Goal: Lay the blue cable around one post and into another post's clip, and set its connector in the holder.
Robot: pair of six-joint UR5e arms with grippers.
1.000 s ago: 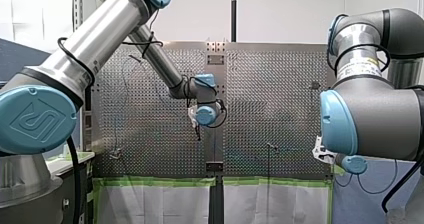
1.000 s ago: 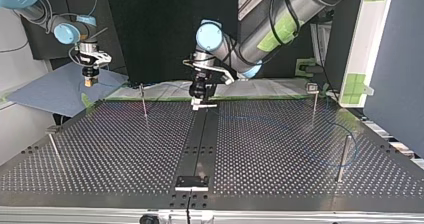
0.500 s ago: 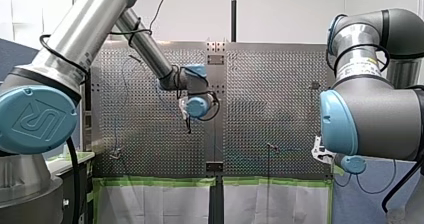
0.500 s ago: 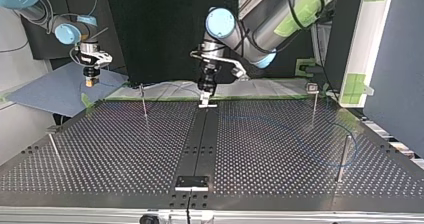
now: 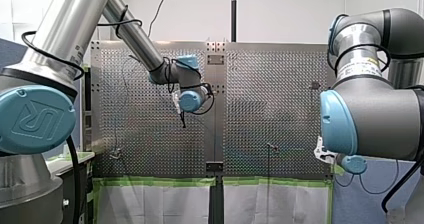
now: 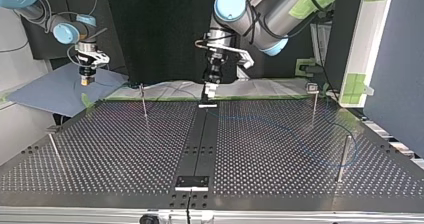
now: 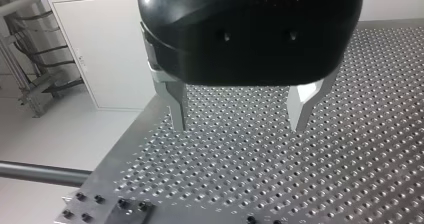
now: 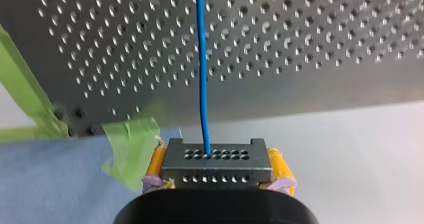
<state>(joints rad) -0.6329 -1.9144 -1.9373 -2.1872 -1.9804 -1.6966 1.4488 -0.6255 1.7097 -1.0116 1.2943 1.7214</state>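
In the right wrist view my right gripper is shut on the dark connector block, yellow pads on both sides. The blue cable runs from the block over the plate's edge. In the top view that gripper hangs off the table's far left corner. On the table's right half the cable lies in a faint loop near a post. My left gripper is open with nothing between its metal fingers. It hovers above the black centre strip's far end.
Thin posts stand at the top view's far left, near left and far right. A black holder plate sits at the strip's near end. A blue mat lies under my right gripper, and a white cabinet flanks the right.
My left arm has risen and swung toward the front view's left, lifting its open gripper away from the strip's far end. My right arm and the connector have stayed still.
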